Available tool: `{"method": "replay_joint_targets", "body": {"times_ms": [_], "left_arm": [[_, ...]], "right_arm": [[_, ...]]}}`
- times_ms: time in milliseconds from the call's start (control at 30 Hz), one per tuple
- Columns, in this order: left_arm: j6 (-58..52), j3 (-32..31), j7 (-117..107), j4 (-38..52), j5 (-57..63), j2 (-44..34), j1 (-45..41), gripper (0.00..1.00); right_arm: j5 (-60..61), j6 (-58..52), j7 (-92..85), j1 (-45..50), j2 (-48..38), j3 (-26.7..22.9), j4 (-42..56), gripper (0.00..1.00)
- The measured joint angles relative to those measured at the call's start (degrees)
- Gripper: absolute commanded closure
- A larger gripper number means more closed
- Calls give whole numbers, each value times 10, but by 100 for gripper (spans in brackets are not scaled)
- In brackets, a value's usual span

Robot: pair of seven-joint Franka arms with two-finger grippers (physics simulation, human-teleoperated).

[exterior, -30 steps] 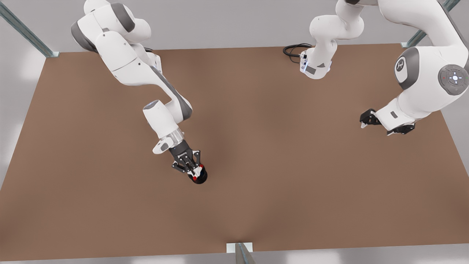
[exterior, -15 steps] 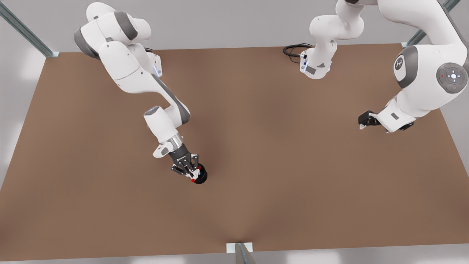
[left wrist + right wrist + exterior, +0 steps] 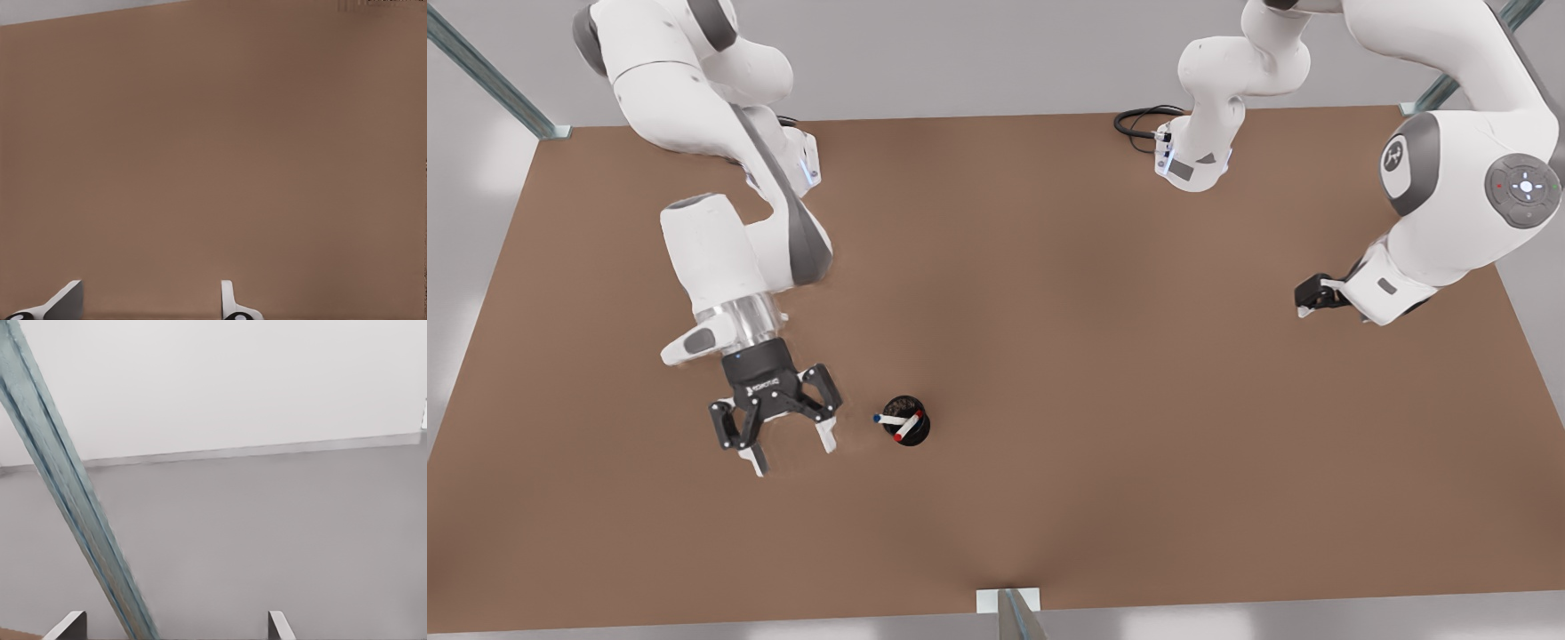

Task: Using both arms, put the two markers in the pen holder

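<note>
The black pen holder (image 3: 910, 434) stands on the brown table (image 3: 1103, 382), left of its middle in the front view. Both markers lean in it: the blue-ended marker (image 3: 891, 418) pokes out toward the front view's left, and the red-capped marker (image 3: 907, 428) lies across the rim. My left gripper (image 3: 793, 452) (image 3: 147, 303) hangs open and holds nothing, a short way to the holder's left in the front view. My right gripper (image 3: 1352, 302) (image 3: 175, 623) waits open near the table's right edge in the front view, largely hidden behind its own wrist.
A black cable (image 3: 1138, 120) coils by the right arm's base (image 3: 1192, 164) at the table's far edge. Metal frame posts (image 3: 489, 76) (image 3: 80, 513) stand at the far corners, and a bracket (image 3: 1009, 604) sits at the near edge.
My left gripper opened, let go of the red marker in the holder, and drew away toward the front view's left. The right arm barely shifted.
</note>
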Motion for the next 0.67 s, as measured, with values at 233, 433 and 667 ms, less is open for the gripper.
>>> {"method": "replay_joint_targets", "body": {"times_ms": [233,433,667], "left_arm": [[-1,0,-11,6,-4,9,-3,0],[0,0,-17,16,-1,31,-1,0],[0,-1,-21,23,-1,54,-3,0]], "right_arm": [[47,-509,-44,-83,13,-51,127,0],[50,-641,-72,-63,4,-66,111,0],[51,-683,-96,-61,5,-60,111,0]]}}
